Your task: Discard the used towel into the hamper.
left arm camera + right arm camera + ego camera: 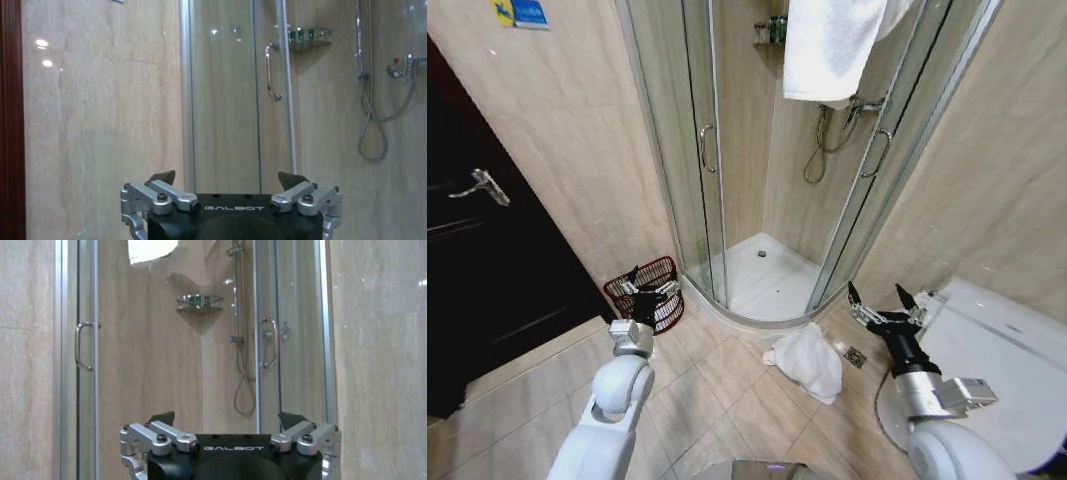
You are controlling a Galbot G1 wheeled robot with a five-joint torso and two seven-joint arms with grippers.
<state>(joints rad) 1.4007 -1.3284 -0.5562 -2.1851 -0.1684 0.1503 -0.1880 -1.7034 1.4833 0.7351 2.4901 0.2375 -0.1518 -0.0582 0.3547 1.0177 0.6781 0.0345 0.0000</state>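
The used towel is a crumpled white heap on the tiled floor, just in front of the shower tray. The hamper, a small red-brown woven basket, stands on the floor against the wall left of the shower. My left gripper hangs open and empty in front of the hamper, partly covering it. My right gripper is open and empty too, raised to the right of the towel and clear of it. The left wrist view has the left gripper pointing at the wall and shower door. In the right wrist view, the right gripper faces the shower.
A glass corner shower with a white tray fills the middle. A second white towel hangs over its top. A white toilet stands at the right, a dark door at the left, a floor drain beside the towel.
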